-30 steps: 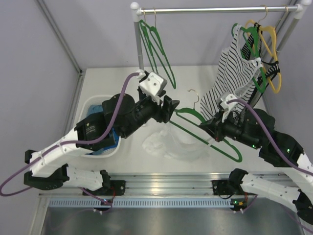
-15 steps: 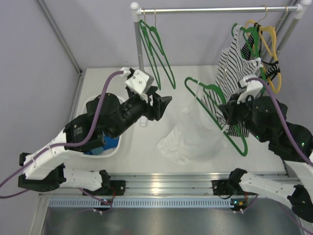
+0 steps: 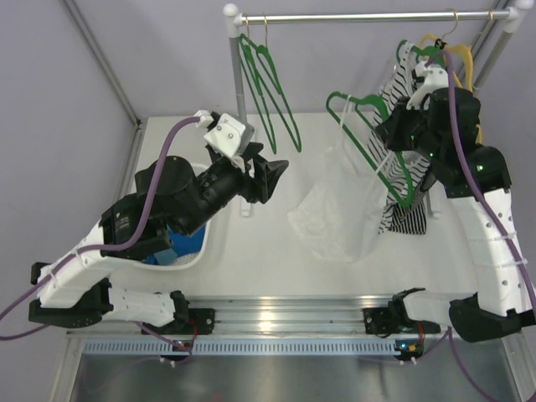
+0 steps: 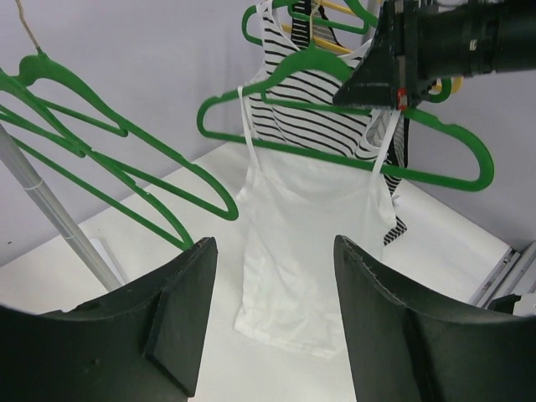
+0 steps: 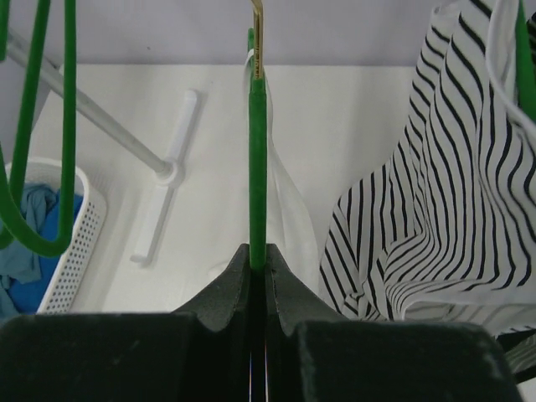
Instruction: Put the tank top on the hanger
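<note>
Tank top [image 4: 314, 243] hangs from the hanger [image 5: 258, 142], which the right claw [image 5: 258, 261] clamps tight, jaws pressed together on the green wire just below the hook. In the left wrist view a narrow strap crosses the hanger's left arm, and the other strap disappears behind the claw. The white cloth drops straight down from there, and its hem seems to brush the table [image 3: 251, 276].

In the top view the hanger's long axis slants from upper left to lower right, and the cloth falls to the lower left of the claw. The hook points up toward the rail [image 3: 360, 17] at the frame's top. The striped top [image 5: 419, 209] hangs just beside it at right. The right arm alone has the load. The left claw [image 3: 272, 176] is at centre left, jaws apart and empty, facing the tank top but well clear of it.

A second ago the tank top lay crumpled on the table with the hanger low across it. Half a second ago it was partly raised at mid-frame. Now hanger and cloth are up in the upper right, and the left arm has barely moved. The dressing looks done, and any next move likely turns on the short gap between hook and rail.
</note>
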